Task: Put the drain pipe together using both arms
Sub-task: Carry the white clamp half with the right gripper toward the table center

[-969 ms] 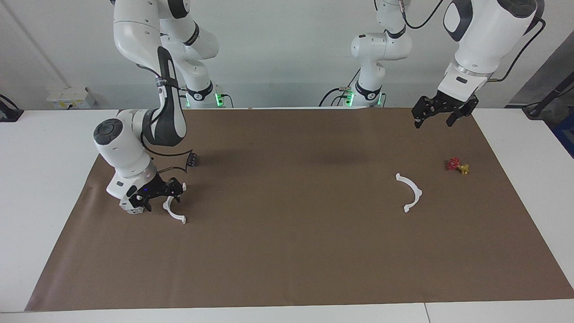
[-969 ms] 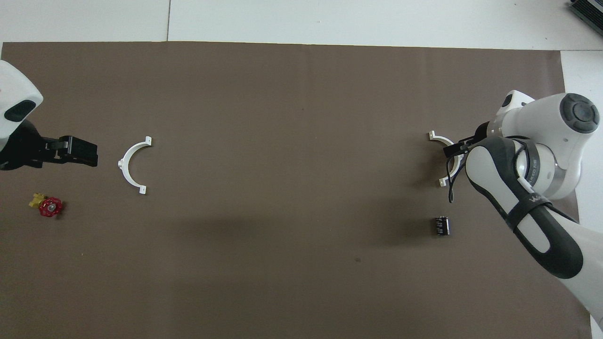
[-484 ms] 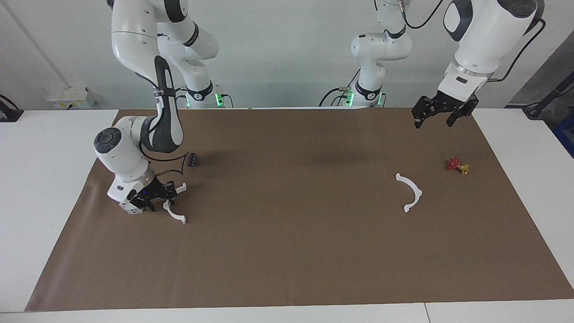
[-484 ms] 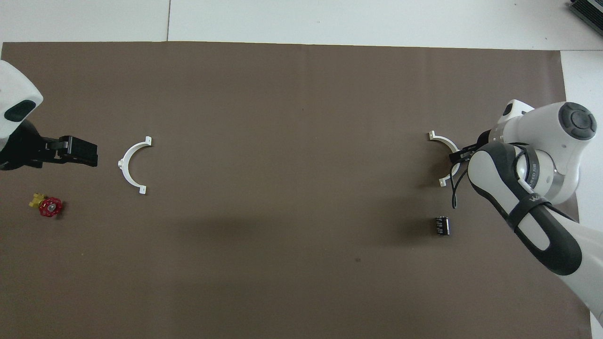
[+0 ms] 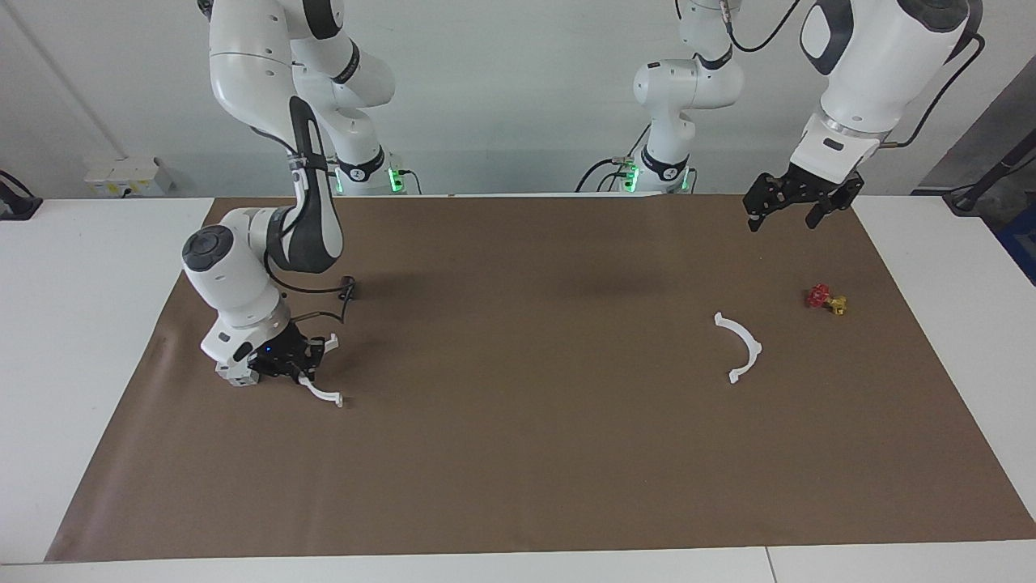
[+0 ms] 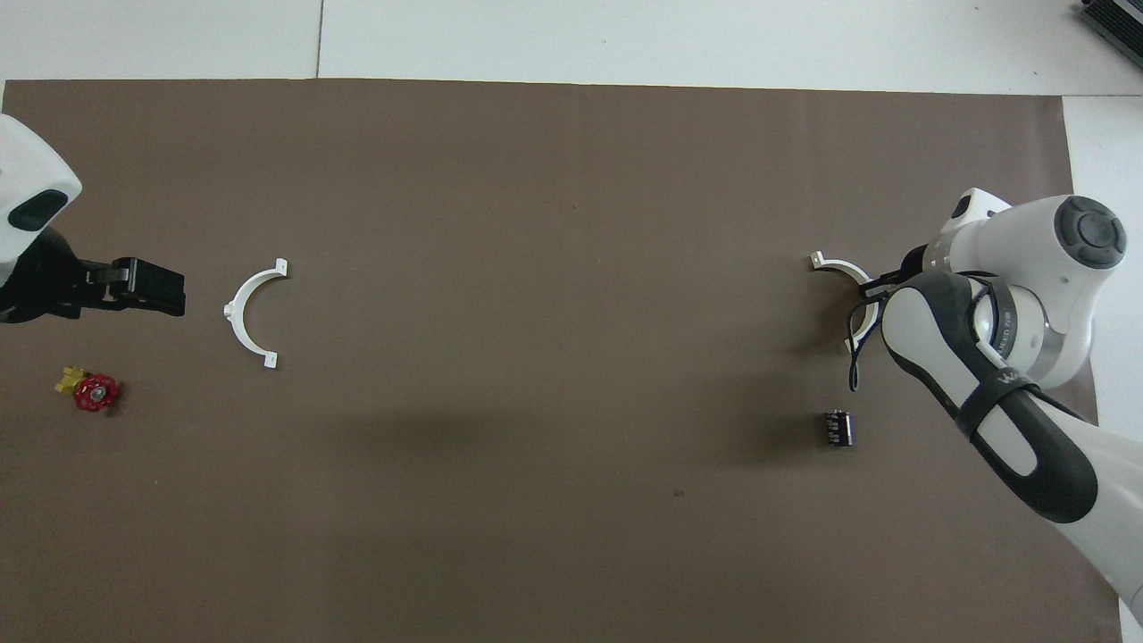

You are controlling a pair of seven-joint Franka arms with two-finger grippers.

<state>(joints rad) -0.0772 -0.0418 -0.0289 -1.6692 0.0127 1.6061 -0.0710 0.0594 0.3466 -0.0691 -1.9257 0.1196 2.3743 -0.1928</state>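
Right claw grips one white half-ring on the mat.

A worktop covered by a brown sheet is seen. At the right arm's end, the right hand is lowered to the sheet and clamped on one white half-ring, whose free end lies on the sheet. A grey-white block sits just beside this hand. The left hand is held in the air with fingers spread, over the sheet's left part. The other white half-ring lies near a small red and yellow part.
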